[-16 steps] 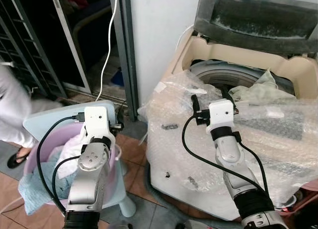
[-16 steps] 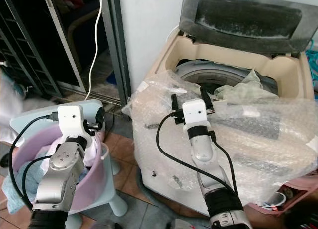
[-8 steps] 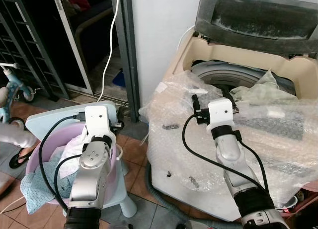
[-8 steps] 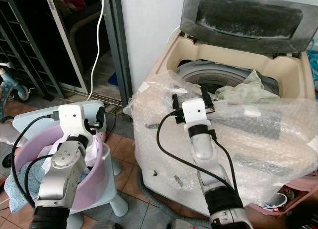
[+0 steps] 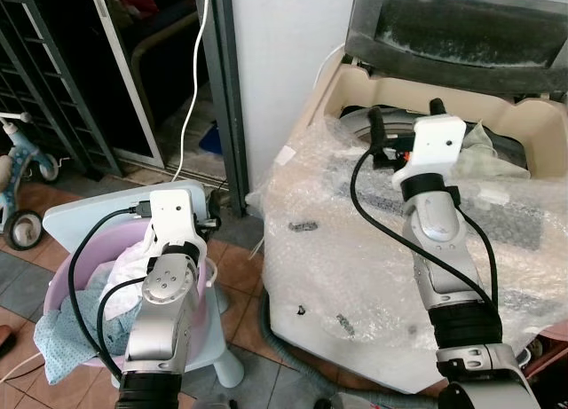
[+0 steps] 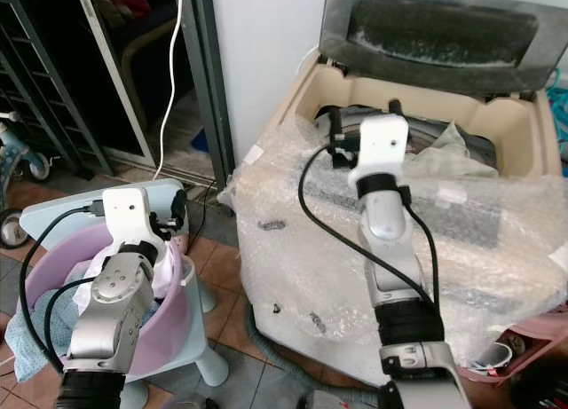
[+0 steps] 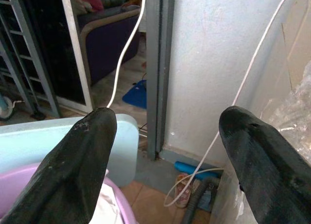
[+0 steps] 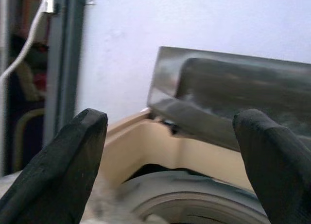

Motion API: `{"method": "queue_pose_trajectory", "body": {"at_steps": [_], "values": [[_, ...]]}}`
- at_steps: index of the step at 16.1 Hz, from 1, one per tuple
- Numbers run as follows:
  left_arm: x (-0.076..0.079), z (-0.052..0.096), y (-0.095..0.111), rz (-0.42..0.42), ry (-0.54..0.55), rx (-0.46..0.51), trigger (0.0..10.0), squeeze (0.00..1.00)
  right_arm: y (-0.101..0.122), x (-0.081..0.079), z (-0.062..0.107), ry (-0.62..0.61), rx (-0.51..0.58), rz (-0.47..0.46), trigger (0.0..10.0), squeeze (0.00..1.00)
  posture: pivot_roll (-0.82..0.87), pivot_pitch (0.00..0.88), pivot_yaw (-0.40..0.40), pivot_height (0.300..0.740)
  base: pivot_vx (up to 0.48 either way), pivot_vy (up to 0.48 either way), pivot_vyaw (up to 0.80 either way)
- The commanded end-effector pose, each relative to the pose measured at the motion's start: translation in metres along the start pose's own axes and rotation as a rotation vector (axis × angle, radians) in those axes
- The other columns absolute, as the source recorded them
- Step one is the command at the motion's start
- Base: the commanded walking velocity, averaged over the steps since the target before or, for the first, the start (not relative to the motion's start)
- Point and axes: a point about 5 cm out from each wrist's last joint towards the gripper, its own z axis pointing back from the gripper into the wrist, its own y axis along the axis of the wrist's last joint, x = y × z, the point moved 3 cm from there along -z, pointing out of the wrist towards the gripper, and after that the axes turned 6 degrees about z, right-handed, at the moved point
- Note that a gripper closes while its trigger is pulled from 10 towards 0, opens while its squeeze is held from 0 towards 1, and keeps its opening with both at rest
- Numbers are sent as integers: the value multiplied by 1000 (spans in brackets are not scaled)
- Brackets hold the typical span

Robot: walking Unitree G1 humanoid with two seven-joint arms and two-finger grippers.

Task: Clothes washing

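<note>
The washing machine (image 5: 355, 276) stands against the white wall, its lid (image 5: 461, 23) raised and its front and top draped in bubble wrap (image 5: 497, 240). A pale green garment (image 5: 484, 143) lies in the drum, at its far right side. The pink laundry basket (image 5: 67, 276) sits low on the left, holding white and light blue clothes (image 5: 58, 334). The right hand (image 8: 170, 161) hovers above the drum opening, fingers spread wide and empty. The left hand (image 7: 165, 151) hangs over the basket, also spread wide, gripping nothing.
</note>
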Motion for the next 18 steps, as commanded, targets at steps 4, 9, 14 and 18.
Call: {"method": "queue_pose_trajectory", "body": {"at_steps": [4, 9, 14, 18], "values": [[-1, 0, -3, -12, -1, -11, 10000, 0, 0, -15, 15, 98, -57, -73, 10000, 0, -42, 0, 10, 740, 0, 0, 0], [0, -3, -2, -15, -3, -17, 10000, 0, 3, -15, 16, 106, -74, -123, 10000, 0, -44, 0, 14, 740, -290, 0, 0], [-2, -1, -3, -11, 10, -21, 10000, 0, 3, -13, 11, 92, -106, -150, 10000, 0, -43, 0, 12, 740, -293, 0, 0], [-6, -1, -2, -12, 28, -16, 10000, 0, -9, -24, 16, 97, -178, -214, 10000, 0, -45, 0, 14, 740, 0, 0, 0]]}}
